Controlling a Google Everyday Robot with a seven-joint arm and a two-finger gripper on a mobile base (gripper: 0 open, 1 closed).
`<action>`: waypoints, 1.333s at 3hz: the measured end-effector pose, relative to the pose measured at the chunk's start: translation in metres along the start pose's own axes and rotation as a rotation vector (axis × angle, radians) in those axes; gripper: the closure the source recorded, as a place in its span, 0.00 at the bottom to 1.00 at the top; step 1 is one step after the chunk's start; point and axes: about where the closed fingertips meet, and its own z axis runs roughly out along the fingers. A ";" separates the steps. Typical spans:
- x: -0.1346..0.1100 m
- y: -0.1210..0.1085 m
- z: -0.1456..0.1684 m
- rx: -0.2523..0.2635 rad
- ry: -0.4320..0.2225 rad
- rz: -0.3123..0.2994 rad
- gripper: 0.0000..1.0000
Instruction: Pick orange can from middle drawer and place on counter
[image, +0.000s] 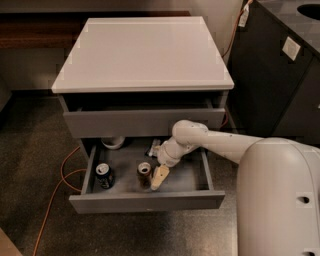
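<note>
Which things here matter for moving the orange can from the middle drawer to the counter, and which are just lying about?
Part of the job:
- orange can, upright in the open middle drawer
- counter
- gripper, down in the drawer beside the can

Lying about:
- dark blue can, drawer's left side
- white round object, at the drawer's back
- orange cable, on the floor

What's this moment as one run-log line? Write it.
gripper: inside open grey middle drawer, beside brownish-orange drink can | can: upright in drawer | white-grey slab counter: awaiting can
</note>
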 end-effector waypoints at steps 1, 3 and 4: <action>-0.001 -0.007 0.017 -0.007 -0.016 0.000 0.00; -0.002 -0.018 0.043 -0.028 -0.052 0.010 0.03; -0.009 -0.016 0.047 -0.044 -0.067 -0.001 0.07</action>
